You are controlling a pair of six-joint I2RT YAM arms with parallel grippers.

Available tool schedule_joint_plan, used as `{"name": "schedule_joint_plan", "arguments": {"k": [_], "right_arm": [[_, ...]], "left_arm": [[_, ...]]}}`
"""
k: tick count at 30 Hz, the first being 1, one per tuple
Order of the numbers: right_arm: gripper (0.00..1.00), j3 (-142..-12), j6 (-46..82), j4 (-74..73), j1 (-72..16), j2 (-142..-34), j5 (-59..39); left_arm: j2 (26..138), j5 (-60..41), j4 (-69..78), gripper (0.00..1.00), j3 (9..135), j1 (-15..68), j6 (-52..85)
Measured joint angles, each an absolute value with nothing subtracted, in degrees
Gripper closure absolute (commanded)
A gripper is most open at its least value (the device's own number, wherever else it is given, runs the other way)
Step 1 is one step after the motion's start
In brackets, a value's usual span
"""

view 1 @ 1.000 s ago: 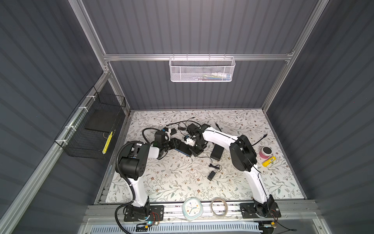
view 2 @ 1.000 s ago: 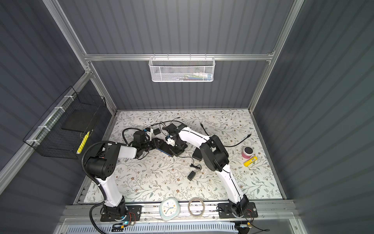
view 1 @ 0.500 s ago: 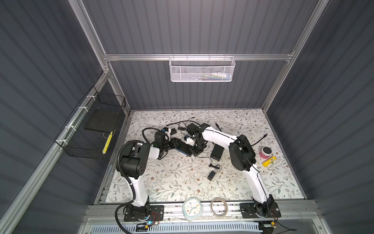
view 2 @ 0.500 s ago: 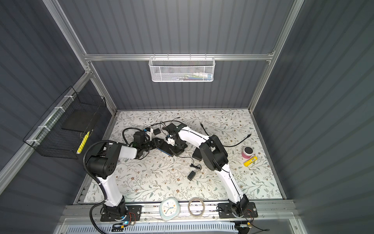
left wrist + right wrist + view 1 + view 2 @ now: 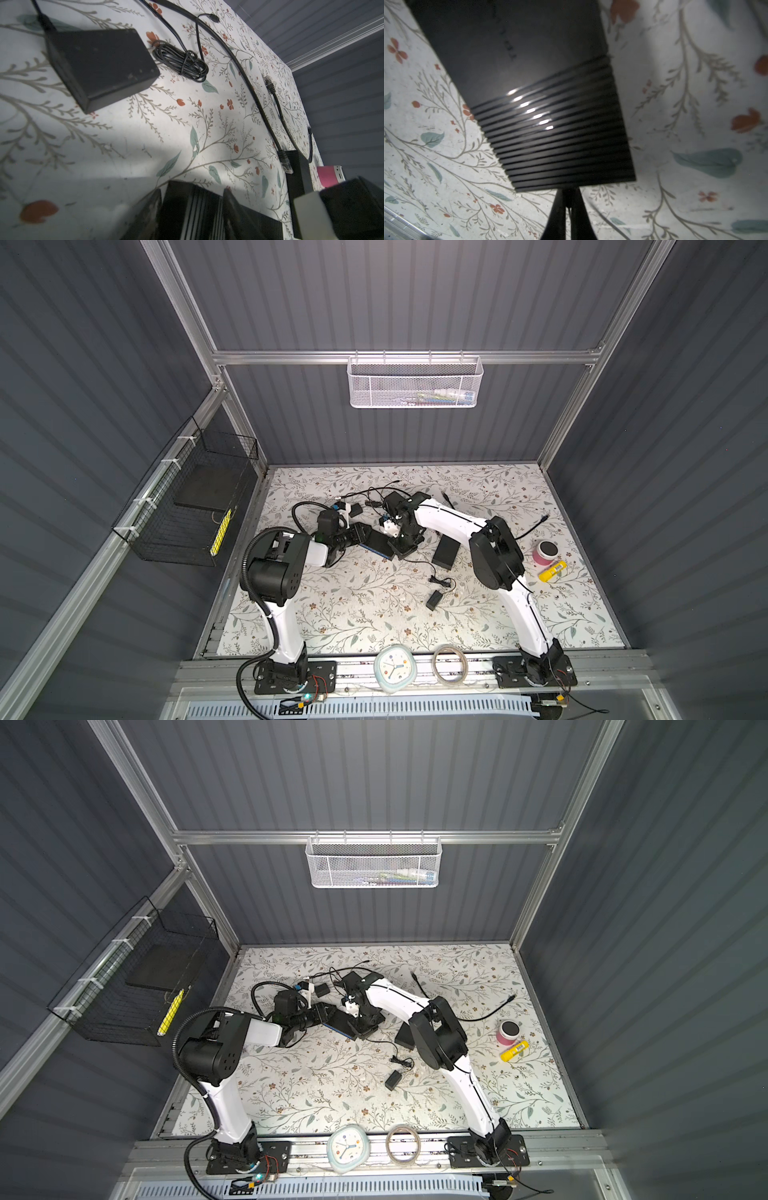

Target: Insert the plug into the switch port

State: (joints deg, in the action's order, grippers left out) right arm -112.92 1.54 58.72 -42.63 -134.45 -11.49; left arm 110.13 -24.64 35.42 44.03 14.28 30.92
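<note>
The switch [image 5: 377,543] is a flat black box with a blue strip, lying left of the table's middle, also seen as the switch [image 5: 343,1024]. My left gripper [image 5: 360,533] is part open around its left end; in the left wrist view the fingers [image 5: 150,212] flank the ribbed switch [image 5: 191,209]. My right gripper [image 5: 401,551] is shut at the box's near right edge. In the right wrist view its fingertips [image 5: 560,199] press against the edge of the ribbed switch [image 5: 550,133], pinching the small dark plug [image 5: 568,192]. The switch port is hidden behind them. A thin cord [image 5: 604,218] trails away.
A black power brick [image 5: 446,551] lies right of the right gripper and a small adapter [image 5: 434,600] sits nearer the front with its thin cord. Loose cables [image 5: 374,494] and another black box [image 5: 99,64] lie behind. A pink cup [image 5: 545,553] and yellow marker [image 5: 552,571] sit right.
</note>
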Motion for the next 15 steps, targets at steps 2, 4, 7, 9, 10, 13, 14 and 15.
{"name": "schedule_joint_plan", "arguments": {"k": [2, 4, 7, 9, 10, 13, 14, 15], "right_arm": [[1.00, -114.65, 1.54, 59.99, -42.57, -135.37, -11.25], [1.00, -116.75, 1.52, 61.47, -42.50, -136.55, -11.16], [1.00, -119.04, 1.50, 63.33, -42.50, -137.80, -11.14], [1.00, -120.25, 1.50, 64.42, -42.50, -138.41, -11.14], [1.00, -120.53, 1.48, 64.69, -42.50, -138.52, -11.14], [1.00, -121.05, 1.23, 65.04, -42.46, -138.87, -11.20], [1.00, -121.05, 1.04, 65.01, -42.46, -138.87, -11.29], [1.00, -121.05, 0.89, 65.01, -42.41, -138.91, -11.35]], "left_arm": [[110.17, -24.25, 35.57, 0.52, 44.03, 14.28, 30.89], [110.17, -23.79, 35.73, 0.52, 44.01, 14.28, 30.92], [110.17, -23.44, 35.90, 0.52, 43.92, 14.28, 30.94], [110.21, -23.44, 35.92, 0.52, 43.92, 14.28, 30.94], [110.26, -23.46, 36.01, 0.52, 43.92, 14.28, 30.96], [110.41, -23.44, 36.38, 0.52, 43.92, 14.28, 31.11], [110.50, -23.46, 36.56, 0.52, 43.92, 14.31, 31.14], [110.59, -23.46, 36.80, 0.52, 43.90, 14.31, 31.11]]}}
